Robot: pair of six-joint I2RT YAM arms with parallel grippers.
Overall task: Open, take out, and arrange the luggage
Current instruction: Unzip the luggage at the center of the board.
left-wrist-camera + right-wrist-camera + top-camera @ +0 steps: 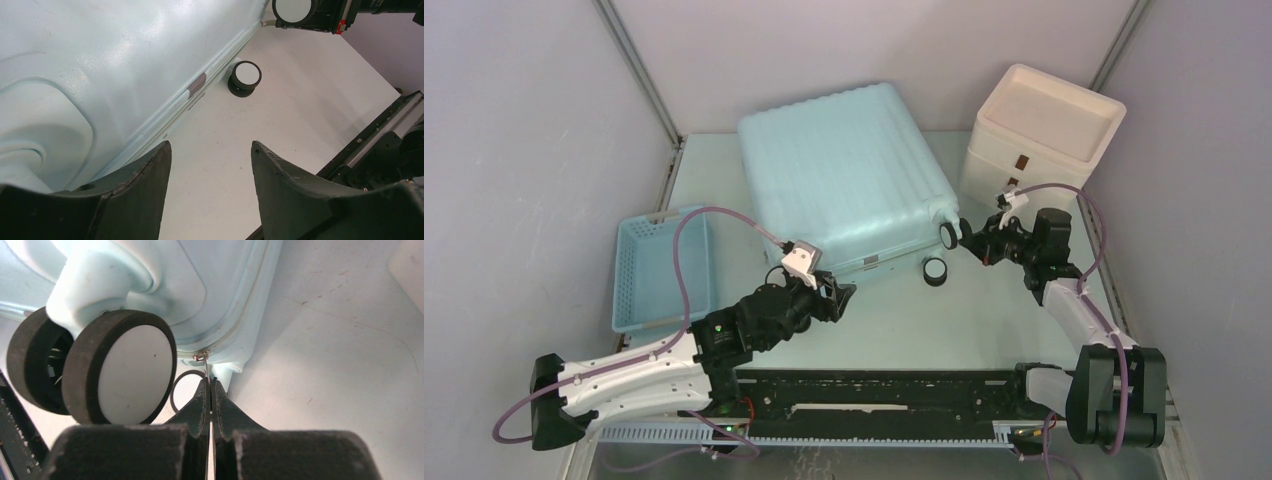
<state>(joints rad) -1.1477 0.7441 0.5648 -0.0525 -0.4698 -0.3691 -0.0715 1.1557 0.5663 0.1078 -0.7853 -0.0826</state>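
The pale mint-blue ribbed suitcase [839,175] lies flat and closed on the table, its wheels [947,236] toward the near side. My right gripper [971,238] is at its near right corner, shut on the thin metal zipper pull [205,367] that hangs from the zip seam next to a black-and-white wheel [122,372]. My left gripper [844,293] is open and empty, just off the suitcase's near edge [165,125]; its fingers [155,170] straddle bare table. A second wheel [245,77] stands on the table ahead of it.
A small blue slatted basket [662,272] sits at the left of the suitcase. A cream-white box with brown drawer tabs [1044,135] stands at the back right, close behind my right arm. The black base rail [874,395] runs along the near edge.
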